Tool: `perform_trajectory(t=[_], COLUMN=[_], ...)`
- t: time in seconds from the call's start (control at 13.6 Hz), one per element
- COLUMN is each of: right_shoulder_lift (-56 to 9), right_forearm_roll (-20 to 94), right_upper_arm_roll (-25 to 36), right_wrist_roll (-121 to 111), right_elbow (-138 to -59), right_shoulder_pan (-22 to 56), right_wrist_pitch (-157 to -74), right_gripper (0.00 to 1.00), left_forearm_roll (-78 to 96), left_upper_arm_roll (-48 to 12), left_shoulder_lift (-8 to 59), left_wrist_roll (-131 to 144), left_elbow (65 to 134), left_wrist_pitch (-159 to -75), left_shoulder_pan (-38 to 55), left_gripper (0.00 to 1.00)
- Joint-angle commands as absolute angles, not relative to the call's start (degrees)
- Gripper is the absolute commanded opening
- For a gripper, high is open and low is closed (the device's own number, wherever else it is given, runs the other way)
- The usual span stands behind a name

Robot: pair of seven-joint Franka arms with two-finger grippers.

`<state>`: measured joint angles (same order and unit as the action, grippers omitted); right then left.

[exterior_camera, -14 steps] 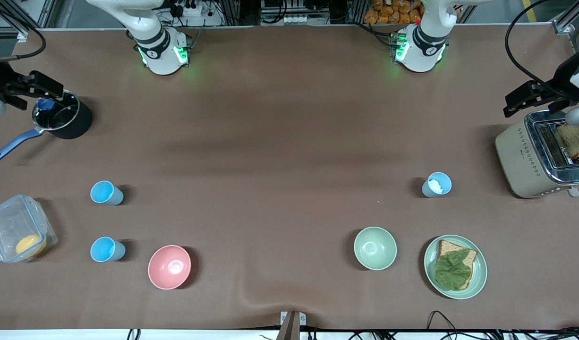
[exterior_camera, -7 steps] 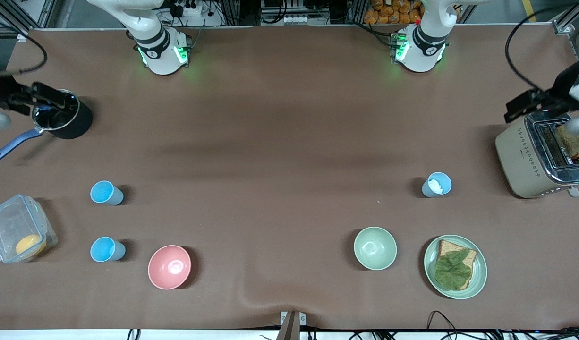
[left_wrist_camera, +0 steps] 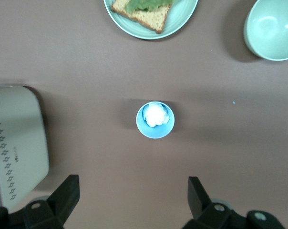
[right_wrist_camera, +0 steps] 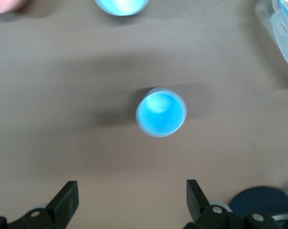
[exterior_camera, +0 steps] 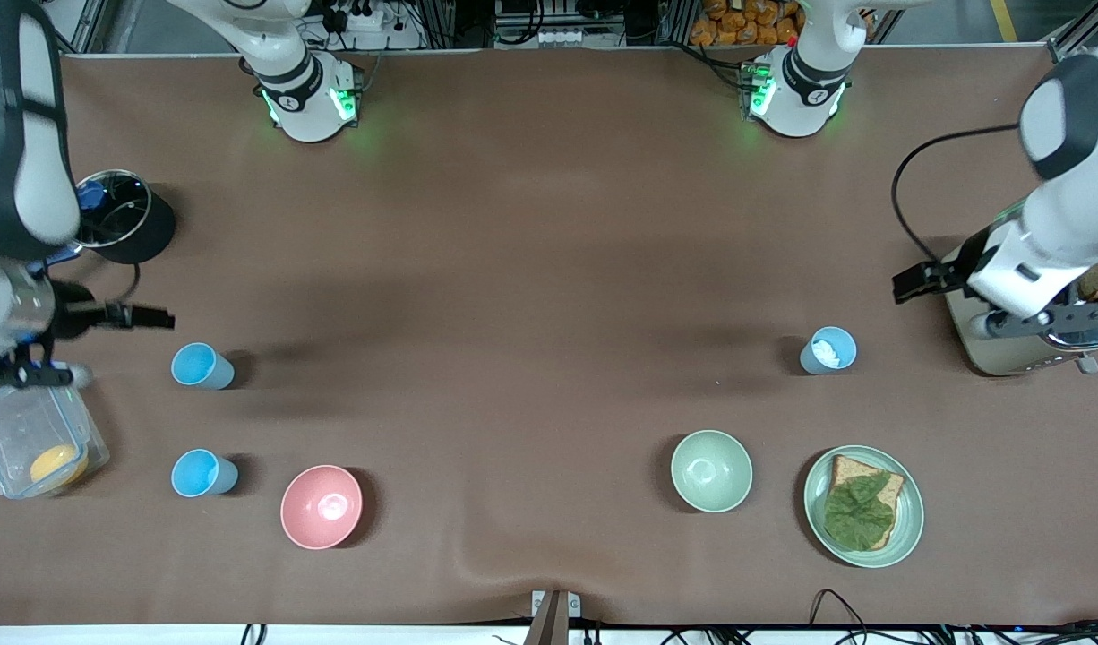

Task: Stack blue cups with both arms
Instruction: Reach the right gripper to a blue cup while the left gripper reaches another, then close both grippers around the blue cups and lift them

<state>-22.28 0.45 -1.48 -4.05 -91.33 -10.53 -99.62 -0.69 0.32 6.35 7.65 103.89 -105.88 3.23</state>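
Three light-blue cups stand upright on the brown table. Two are toward the right arm's end: the farther cup [exterior_camera: 201, 365] and the nearer cup [exterior_camera: 203, 473]. The third cup [exterior_camera: 828, 349] is toward the left arm's end and holds something white. My right gripper [exterior_camera: 30, 369] is open and empty, up in the air beside the farther cup [right_wrist_camera: 161, 111], which lies ahead of its fingers [right_wrist_camera: 67, 193]. My left gripper [exterior_camera: 1037, 324] is open and empty, over the toaster's edge, with the third cup [left_wrist_camera: 155, 119] ahead of its fingers [left_wrist_camera: 67, 188].
A black pot [exterior_camera: 124, 219] and a clear container [exterior_camera: 34, 439] with something orange in it flank the right gripper. A pink bowl [exterior_camera: 321, 506] stands by the nearer cup. A toaster [exterior_camera: 979, 331], a green bowl [exterior_camera: 711, 470] and a plate of toast [exterior_camera: 907, 520] surround the third cup.
Both arms have come down toward the table. The right hand left the pot, the left hand left the toaster top. The cups have not moved.
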Motion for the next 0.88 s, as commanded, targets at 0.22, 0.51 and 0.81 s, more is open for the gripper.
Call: perform_trajectory(t=[0.22,0.51,0.81], right_shoulder_lift=[-31.6,-35.9,-37.8], right_forearm_roll=[-3.2,-4.0,-3.9], right_upper_arm_roll=[-2.3,-2.3,-2.4], right_wrist_roll=[-4.5,-4.8,-6.0], right_elbow=[-89.6,-90.6,-91.6], right_shoulder_pan=[-13.8,-14.9,-15.8], right_wrist_pitch=[-105.5,-107.7,-109.1], right_gripper=[1.00,1.00,1.00], left_forearm_roll=[-2.5,-2.7,-2.7], left_upper_arm_roll=[0.2,0.2,0.1], left_shoulder_lift=[12.6,14.8,19.3], left_wrist_roll=[5.7,5.7,5.6], left_elbow=[106.0,111.7,112.3], left_wrist_pitch=[-113.6,-122.4,-126.5], left_shoulder_pan=[1.8,1.6,0.4], left_gripper=[1.00,0.92,0.83])
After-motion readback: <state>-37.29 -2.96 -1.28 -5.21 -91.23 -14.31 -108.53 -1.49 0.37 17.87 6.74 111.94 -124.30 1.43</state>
